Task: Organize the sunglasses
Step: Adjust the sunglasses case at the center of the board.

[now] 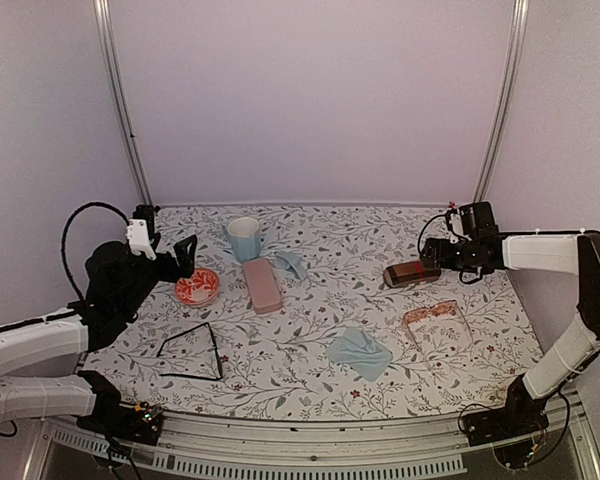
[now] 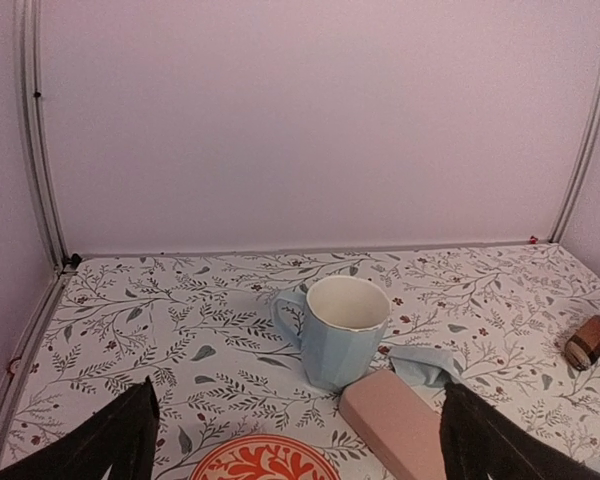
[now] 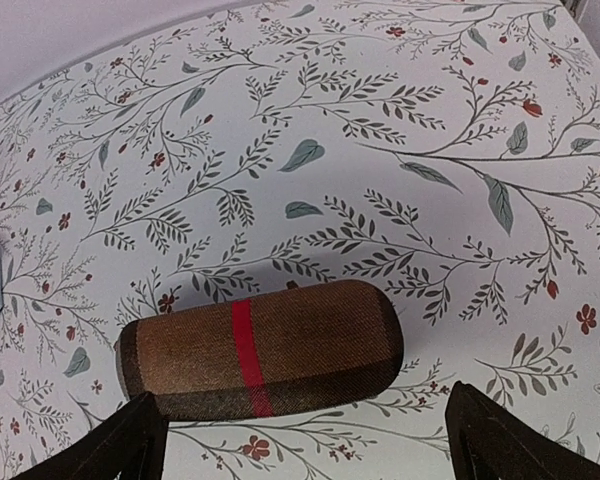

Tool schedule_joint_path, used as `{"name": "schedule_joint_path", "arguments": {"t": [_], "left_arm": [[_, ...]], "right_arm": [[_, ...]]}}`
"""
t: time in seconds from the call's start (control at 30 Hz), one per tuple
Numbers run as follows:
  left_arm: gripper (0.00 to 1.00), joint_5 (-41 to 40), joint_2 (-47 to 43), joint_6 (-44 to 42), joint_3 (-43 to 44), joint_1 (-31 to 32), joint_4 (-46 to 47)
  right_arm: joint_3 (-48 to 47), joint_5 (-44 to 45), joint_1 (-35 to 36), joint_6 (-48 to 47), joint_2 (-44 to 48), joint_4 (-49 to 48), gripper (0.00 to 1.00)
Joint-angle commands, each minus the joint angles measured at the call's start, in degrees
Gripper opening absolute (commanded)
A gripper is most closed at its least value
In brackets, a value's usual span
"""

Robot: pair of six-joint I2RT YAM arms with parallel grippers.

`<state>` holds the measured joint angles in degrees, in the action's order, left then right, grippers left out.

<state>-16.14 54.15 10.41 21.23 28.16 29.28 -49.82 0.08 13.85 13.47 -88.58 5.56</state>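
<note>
The thin black wire-framed sunglasses (image 1: 191, 352) lie on the floral-patterned table (image 1: 360, 235) in the lower left of the top view. The pale translucent pinkish-tan sunglasses (image 1: 437, 328) lie in the lower right, well apart from the first pair. Between the two pairs we see a crumpled light-blue cloth (image 1: 360, 352).

Near the middle, a pink oblong case (image 1: 262, 285) lies closed. A second light-blue cloth (image 1: 290, 263) lies just beside its upper right end, and a pale blue ceramic mug (image 1: 245, 239) stands upright above it in the frame. A small red-and-white patterned dish (image 1: 197, 287) sits left of the pink case. At the right, a brown oblong fabric case with a red band (image 1: 412, 273) lies closed, above the pale pair in the frame.

The left claw (image 1: 183, 256) hangs just above the dish in the frame, jaws spread wide, holding nothing. The right claw (image 1: 432, 258) hovers by the brown case, likewise wide open and empty. In its wrist view we see the case between the two fingers (image 3: 130, 440).
</note>
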Motion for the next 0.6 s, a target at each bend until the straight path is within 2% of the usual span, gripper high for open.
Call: {"name": "schedule_joint_path", "arguments": {"t": [0.0, 0.33, 0.57], "left_arm": [[0.99, -0.4, 1.1, 0.3, -0.5, 1.1, 2.4], [0.99, -0.4, 0.2, 0.7, -1.0, 1.7, 2.3], [0.99, -0.7, -1.2, 0.6, -2.0, 2.0, 2.3]], "right_arm": [[-3.8, -4.7, -2.9, 3.1, -4.1, -1.4, 0.99], [-9.3, -12.5, -6.5, 3.9, -14.2, -1.4, 0.99], [-9.1, -18.1, -6.5, 4.8, -17.6, -2.8, 0.99]]}}
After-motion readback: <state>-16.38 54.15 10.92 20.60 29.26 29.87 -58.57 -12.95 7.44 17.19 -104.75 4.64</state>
